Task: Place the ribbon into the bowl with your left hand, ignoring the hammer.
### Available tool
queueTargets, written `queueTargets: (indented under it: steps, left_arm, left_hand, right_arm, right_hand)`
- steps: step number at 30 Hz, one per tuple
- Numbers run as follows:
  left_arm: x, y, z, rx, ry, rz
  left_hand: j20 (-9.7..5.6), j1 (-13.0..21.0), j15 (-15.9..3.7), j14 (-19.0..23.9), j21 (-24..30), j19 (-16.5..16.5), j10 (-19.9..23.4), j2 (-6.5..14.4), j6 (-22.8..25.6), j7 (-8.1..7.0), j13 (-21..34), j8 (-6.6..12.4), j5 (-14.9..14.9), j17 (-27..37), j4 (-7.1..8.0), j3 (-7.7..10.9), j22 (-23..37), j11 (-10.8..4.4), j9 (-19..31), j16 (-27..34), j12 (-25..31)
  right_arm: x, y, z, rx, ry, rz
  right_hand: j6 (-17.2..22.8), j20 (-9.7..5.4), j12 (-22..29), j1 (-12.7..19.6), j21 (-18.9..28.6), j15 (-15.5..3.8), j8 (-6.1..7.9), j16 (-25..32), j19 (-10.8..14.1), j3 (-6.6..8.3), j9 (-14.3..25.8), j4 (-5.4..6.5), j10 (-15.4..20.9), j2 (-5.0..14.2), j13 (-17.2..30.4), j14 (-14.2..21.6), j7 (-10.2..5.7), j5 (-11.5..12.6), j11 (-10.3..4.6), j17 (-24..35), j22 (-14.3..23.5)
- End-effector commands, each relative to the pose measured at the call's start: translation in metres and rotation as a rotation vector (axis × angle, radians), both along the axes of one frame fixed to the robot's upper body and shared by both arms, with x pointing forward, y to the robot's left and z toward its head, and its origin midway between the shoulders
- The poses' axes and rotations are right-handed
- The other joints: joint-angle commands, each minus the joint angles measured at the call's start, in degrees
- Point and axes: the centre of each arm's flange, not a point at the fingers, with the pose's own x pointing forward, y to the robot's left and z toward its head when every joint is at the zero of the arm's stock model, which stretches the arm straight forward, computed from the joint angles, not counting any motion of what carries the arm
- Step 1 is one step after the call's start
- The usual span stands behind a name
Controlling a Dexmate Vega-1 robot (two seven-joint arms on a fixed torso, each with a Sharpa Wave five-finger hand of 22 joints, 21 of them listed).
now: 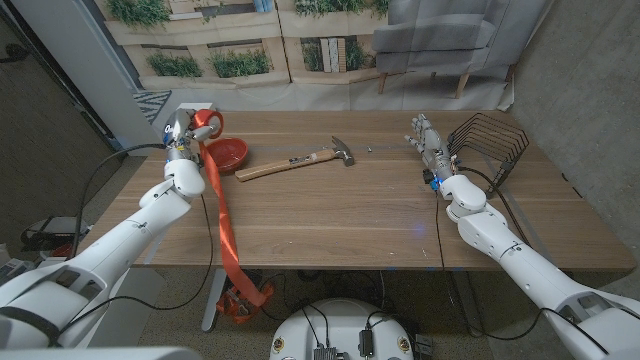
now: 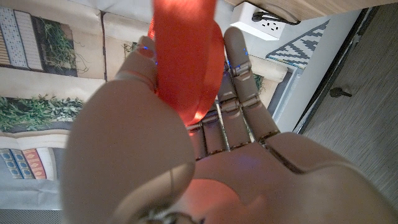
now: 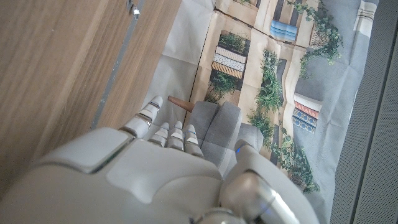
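Observation:
My left hand (image 1: 180,131) is raised at the table's far left and grips the top of a long red ribbon (image 1: 222,215). The ribbon hangs down past the table's near edge and bunches on the floor. In the left wrist view the ribbon (image 2: 186,62) is pinched between the thumb and the fingers (image 2: 245,87). The red bowl (image 1: 228,153) stands on the table just right of that hand, partly behind the ribbon. A wooden-handled hammer (image 1: 300,161) lies at the table's middle back. My right hand (image 1: 428,143) stands on the far right with its fingers straight, holding nothing.
A black wire rack (image 1: 490,145) stands at the table's right edge, just beyond my right hand. A small screw-like bit (image 1: 371,150) lies near the hammer head. Cables hang off the table's left side.

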Motion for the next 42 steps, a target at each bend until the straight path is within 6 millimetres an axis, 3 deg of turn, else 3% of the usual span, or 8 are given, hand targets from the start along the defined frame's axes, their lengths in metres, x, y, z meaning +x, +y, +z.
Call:
queueTargets:
  steps: [1, 42]
  left_arm:
    - [0.006, -0.003, 0.0, 0.07, 0.06, 0.024]
    - [0.02, -0.006, 0.005, 0.267, 0.292, 0.091]
  left_hand:
    - [-3.38, 1.82, -15.59, 14.68, 0.44, -0.1, 6.0, 1.72, 6.84, -1.44, 8.52, 2.55, 0.12, 22.61, 2.1, 3.74, 0.01, -5.62, 4.33, -0.04, -0.09]
    - [-3.54, 1.49, -15.63, 14.9, 1.54, -0.45, 7.34, 1.0, 8.04, -1.84, 8.03, 1.67, 0.07, 22.83, 2.03, 4.4, -0.13, -5.83, 3.55, -0.71, -1.54]
  right_arm:
    - [0.003, 0.0, 0.001, -0.001, 0.0, 0.004]
    - [0.007, 0.001, -0.001, 0.003, 0.005, 0.005]
  right_hand:
    - [-0.1, -0.06, 0.19, -0.3, 0.21, -0.09, 0.12, 0.21, 0.44, 0.55, 0.32, 0.04, 0.36, 0.19, 0.29, 0.4, 0.23, -0.23, -0.36, 0.14, 0.23]
    - [-0.1, -0.06, 0.18, -0.35, 0.21, -0.16, 0.13, 0.23, 0.45, 0.64, 0.32, 0.02, 0.31, 0.19, 0.29, 0.42, 0.25, -0.24, -0.32, 0.14, 0.23]
